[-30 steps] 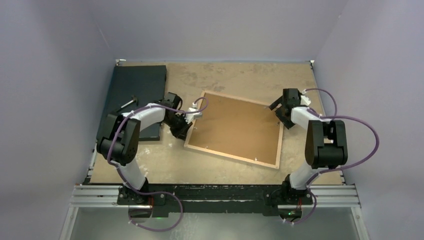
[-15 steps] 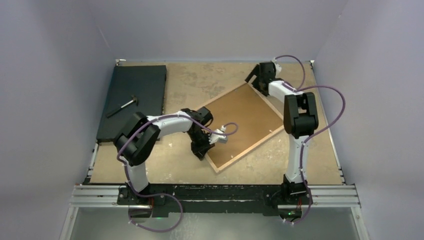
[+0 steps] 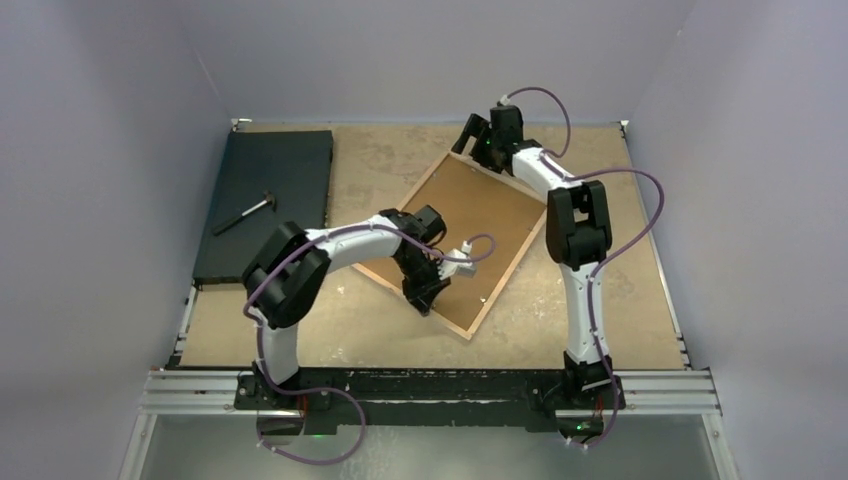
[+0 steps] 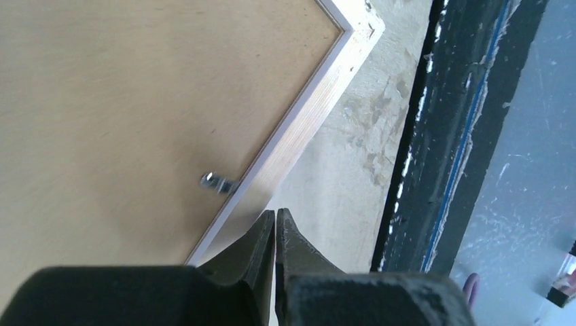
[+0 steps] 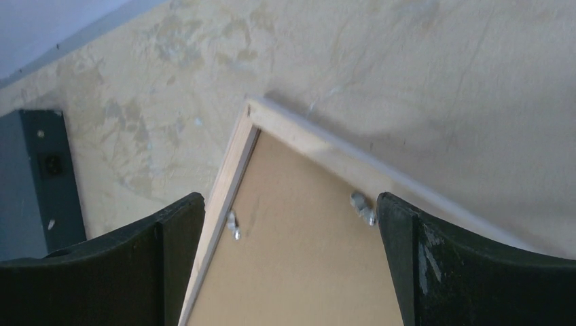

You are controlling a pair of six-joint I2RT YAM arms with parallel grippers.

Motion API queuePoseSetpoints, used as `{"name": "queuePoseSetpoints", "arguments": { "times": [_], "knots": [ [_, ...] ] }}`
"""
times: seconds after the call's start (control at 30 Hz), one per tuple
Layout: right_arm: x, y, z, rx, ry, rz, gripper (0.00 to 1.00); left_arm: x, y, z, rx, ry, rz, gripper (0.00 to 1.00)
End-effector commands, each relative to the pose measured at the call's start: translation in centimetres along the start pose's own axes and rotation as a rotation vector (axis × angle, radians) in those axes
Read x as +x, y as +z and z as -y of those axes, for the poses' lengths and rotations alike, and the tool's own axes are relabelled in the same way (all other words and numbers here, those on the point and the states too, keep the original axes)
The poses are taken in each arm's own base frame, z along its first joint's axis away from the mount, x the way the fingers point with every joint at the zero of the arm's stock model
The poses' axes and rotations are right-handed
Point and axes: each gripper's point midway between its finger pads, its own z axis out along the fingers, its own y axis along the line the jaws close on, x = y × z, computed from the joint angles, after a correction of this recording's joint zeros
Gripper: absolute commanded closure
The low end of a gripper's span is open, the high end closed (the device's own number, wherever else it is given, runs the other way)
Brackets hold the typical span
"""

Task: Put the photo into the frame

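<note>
On the table (image 3: 620,300), the frame (image 4: 302,132) lies face down with its backing panel (image 3: 450,235) fitted and the photo not in view, the left gripper (image 4: 274,221) shut and empty at its near rail, the right gripper (image 5: 291,204) spread wide over its far corner, so an uneven push could likely skid or twist it.

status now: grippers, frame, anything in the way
left gripper shut beside frame rail. right gripper open over far corner. frame face down, backing panel in; photo not in view.
</note>
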Motion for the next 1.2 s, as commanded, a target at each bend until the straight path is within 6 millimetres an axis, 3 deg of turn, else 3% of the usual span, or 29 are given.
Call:
{"name": "queuePoseSetpoints", "arguments": {
  "times": [0.0,0.1,0.2,0.3,0.4,0.47,0.57,0.67,0.87,1.03,1.17],
  "knots": [
    [-3.5,-6.2,-3.0,0.03,-0.026,0.099,0.01,-3.9,-8.5,-0.2,-0.118,0.079,0.17,0.97],
    [-4.5,-9.1,-3.1,0.054,0.001,0.149,0.01,-3.4,-14.2,-1.5,-0.181,0.027,0.252,0.95],
    [-4.4,-11.7,-2.5,0.07,0.019,0.199,0.01,-1.8,-18.4,-5.1,-0.318,-0.045,0.307,0.94],
    [-1.7,-13.9,-1.0,0.083,0.061,0.162,0.01,0.6,-21.0,-10.8,-0.479,-0.201,0.351,0.95],
    [1.7,-16.2,-0.6,0.039,0.089,0.104,0.01,3.1,-22.1,-15.5,-0.548,-0.361,0.401,0.99],
    [4.1,-17.7,-0.5,0.011,0.1,0.073,0.01,3.9,-22.0,-17.4,-0.528,-0.423,0.444,1.0],
    [7.6,-19.4,-0.5,-0.016,0.102,0.012,0.01,4.4,-20.7,-18.5,-0.475,-0.467,0.466,1.0],
    [10.9,-20.6,0.6,0.001,0.126,-0.054,0.01,4.6,-19.0,-18.8,-0.42,-0.491,0.472,1.0],
    [15.7,-22.8,3.7,0.058,0.176,-0.15,0.01,6.3,-15.5,-18.5,-0.335,-0.531,0.427,0.99],
    [17.6,-23.7,5.9,0.078,0.255,-0.218,0.01,8.2,-13.9,-18.3,-0.355,-0.539,0.371,0.99],
    [16.8,-24.1,6.2,0.084,0.222,-0.193,0.01,8.4,-11.9,-16.9,-0.328,-0.536,0.339,1.0]
  ]
}}
